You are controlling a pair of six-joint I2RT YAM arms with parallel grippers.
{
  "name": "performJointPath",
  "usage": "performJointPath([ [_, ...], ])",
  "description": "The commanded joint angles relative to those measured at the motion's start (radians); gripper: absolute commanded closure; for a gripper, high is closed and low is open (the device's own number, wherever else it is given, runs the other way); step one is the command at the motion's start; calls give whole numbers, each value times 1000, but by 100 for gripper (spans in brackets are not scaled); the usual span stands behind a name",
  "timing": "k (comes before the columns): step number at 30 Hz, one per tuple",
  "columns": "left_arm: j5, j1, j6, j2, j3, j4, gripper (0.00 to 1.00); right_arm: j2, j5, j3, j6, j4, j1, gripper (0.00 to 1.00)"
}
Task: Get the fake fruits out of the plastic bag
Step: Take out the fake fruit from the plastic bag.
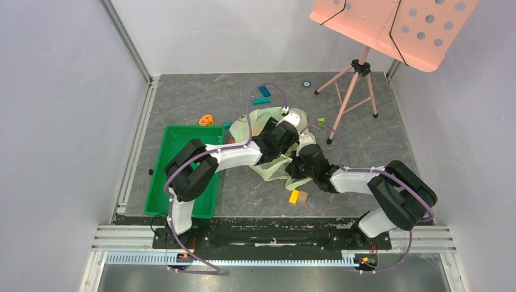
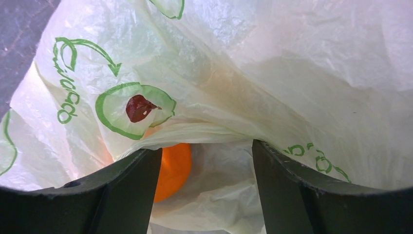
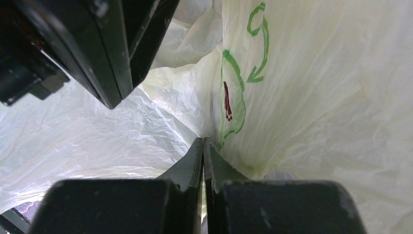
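The left end effector (image 2: 207,163) is gaping wide and empty at the mouth of the plastic bag (image 2: 272,73), with the round orange fruit (image 2: 174,168) lying beside one finger. Closing here is risking a grab of film. The right end effector (image 3: 203,148) is pinching a bag fold, and slipping would collapse the opening.

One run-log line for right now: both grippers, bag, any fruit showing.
left gripper: open, facing plastic bag | right gripper: shut on plastic bag | orange fruit: beside one left finger, partly under bag fold
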Motion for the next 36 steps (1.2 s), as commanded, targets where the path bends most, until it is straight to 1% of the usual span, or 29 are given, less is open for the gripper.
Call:
performJointPath([
  [1, -79, 25, 78, -1, 38, 75, 25, 30, 6, -23, -5, -55, 4, 99],
  [3, -81, 46, 70, -4, 32, 69, 24, 32, -20, -20, -4, -54, 4, 99],
  [8, -78, 102, 54, -28, 2, 75, 24, 41, -24, -19, -7, -53, 4, 99],
  [15, -75, 136, 56, -40, -9, 95, 23, 52, -34, -20, -5, -43, 4, 99],
  [19, -66, 158, 36, -18, 11, 60, 16, 53, -34, -19, -7, -43, 4, 99],
  [22, -51, 170, 11, 7, 40, -13, 14, 56, -35, -17, -7, -44, 4, 99],
  [29, 80, 176, -27, 35, 59, -81, 10, 60, -39, -16, -7, -44, 4, 99],
  [36, 160, 176, -41, 72, 99, -171, 11, 59, -39, -16, -7, -43, 4, 99],
])
